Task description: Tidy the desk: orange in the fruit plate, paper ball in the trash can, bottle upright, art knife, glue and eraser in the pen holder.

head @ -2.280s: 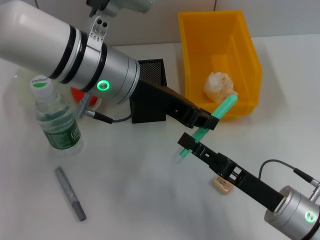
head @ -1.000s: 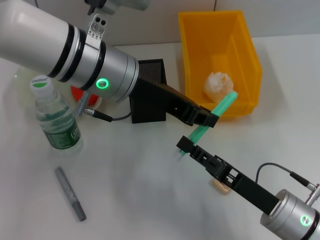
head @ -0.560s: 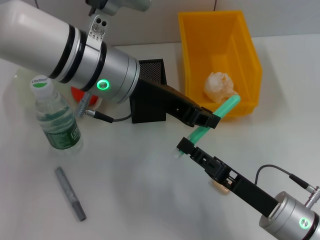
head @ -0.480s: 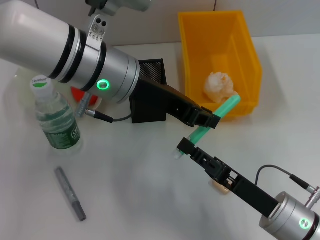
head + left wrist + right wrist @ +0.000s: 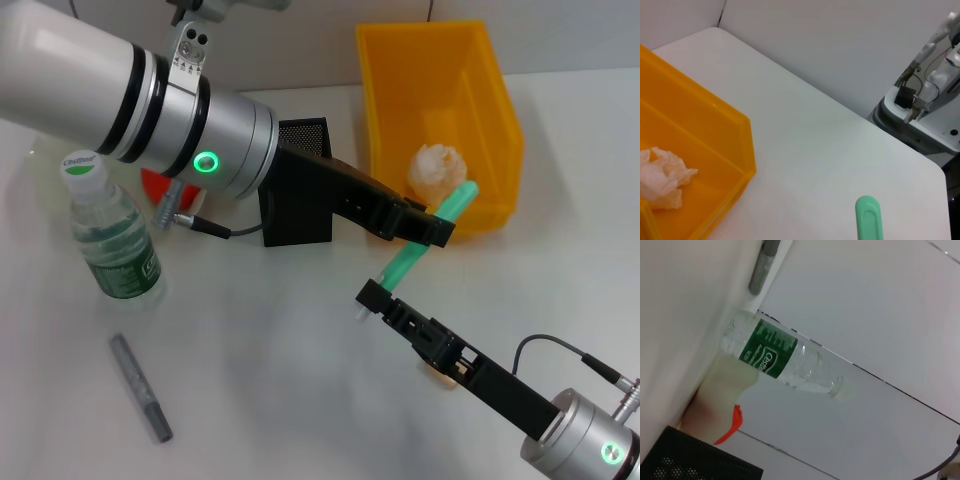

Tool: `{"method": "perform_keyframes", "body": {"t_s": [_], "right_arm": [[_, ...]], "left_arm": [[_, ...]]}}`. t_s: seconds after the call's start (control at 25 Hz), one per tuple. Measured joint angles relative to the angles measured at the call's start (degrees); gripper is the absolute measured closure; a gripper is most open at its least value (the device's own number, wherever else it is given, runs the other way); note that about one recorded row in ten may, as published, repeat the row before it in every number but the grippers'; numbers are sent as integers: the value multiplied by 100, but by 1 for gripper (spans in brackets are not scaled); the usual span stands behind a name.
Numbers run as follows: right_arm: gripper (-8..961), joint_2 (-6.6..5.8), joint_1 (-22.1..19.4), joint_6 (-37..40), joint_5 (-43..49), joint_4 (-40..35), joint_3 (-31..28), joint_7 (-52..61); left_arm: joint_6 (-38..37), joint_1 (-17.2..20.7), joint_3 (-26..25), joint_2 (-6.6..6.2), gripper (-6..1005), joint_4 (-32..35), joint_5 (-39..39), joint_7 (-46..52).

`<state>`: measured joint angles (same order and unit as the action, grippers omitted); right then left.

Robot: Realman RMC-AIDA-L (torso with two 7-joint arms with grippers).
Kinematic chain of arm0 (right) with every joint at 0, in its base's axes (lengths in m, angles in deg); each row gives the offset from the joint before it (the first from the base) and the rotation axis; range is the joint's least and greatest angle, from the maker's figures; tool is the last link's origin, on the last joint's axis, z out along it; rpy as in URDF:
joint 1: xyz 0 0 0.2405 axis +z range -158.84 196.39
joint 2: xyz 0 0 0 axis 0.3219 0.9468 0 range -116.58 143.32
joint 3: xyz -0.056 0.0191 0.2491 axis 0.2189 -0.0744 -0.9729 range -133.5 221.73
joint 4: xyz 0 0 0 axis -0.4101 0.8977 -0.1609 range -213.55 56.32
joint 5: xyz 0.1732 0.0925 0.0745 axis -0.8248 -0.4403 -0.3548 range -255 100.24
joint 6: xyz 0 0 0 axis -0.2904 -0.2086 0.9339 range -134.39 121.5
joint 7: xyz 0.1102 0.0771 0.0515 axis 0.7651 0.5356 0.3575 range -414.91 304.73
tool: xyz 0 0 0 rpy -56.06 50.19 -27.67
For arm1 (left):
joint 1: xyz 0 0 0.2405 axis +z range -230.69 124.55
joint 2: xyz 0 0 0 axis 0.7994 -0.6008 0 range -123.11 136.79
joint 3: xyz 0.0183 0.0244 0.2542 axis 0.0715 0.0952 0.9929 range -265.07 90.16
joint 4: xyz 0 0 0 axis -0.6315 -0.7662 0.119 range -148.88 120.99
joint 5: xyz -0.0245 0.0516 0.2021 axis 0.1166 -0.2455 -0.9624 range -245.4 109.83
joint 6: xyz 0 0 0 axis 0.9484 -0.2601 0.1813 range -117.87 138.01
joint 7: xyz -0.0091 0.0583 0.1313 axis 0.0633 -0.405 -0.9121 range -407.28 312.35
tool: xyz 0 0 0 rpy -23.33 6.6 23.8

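1. The table (image 5: 270, 350) is a plain white surface, backed by a pale wall; the left wrist view shows other robot hardware (image 5: 932, 65) standing past the table's far corner.
2. The left end effector (image 5: 425, 228) is pinched on the upper part of the glue (image 5: 420, 248), held tilted above the table just in front of the trash can (image 5: 395, 95).
3. The right end effector (image 5: 372, 297) is at the glue's lower white end; whether it grips cannot be told.
4. The paper ball (image 5: 440, 170) lies inside the trash can.
5. The pen holder (image 5: 300, 205) stands behind the left arm.
6. The bottle (image 5: 108, 235) stands upright at the left, the orange (image 5: 158, 188) partly hidden under the left arm.
7. The art knife (image 5: 140, 387) lies flat near the front left.
8. The eraser (image 5: 442, 372) peeks out under the right arm.
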<state>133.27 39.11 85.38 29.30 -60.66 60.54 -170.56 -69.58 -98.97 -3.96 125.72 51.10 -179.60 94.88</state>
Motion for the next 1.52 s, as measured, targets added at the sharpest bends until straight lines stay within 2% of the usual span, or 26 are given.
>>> {"method": "perform_keyframes", "body": {"t_s": [0.28,0.48,0.68,0.76,0.96,1.2,1.36,1.52], "right_arm": [[774,-2,-29,9,10,-8,-4,-1],[775,-2,-80,22,11,-11,-8,-2],[775,-2,-163,190,-11,132,-197,247],[776,-2,-184,304,-13,227,-427,465],[774,-28,-204,606,-20,486,-1213,1404],[770,-33,-209,704,-24,671,-2295,3073],[767,-60,-179,916,-24,784,-2820,4429],[764,-113,-38,1078,24,1005,-3134,5648]], "left_arm": [[1,30,-9,-4,584,21,13,-63],[15,119,-175,-14,554,107,205,-313],[-77,222,-468,-24,337,171,435,-741],[-90,377,-510,-24,299,334,596,-1053],[33,1137,-468,-5,206,1142,1267,-2276],[143,2547,-312,-12,188,1863,2687,-4621],[107,3409,-82,-17,189,1960,3216,-5928],[111,4083,267,-9,192,1582,3661,-7329]]}}
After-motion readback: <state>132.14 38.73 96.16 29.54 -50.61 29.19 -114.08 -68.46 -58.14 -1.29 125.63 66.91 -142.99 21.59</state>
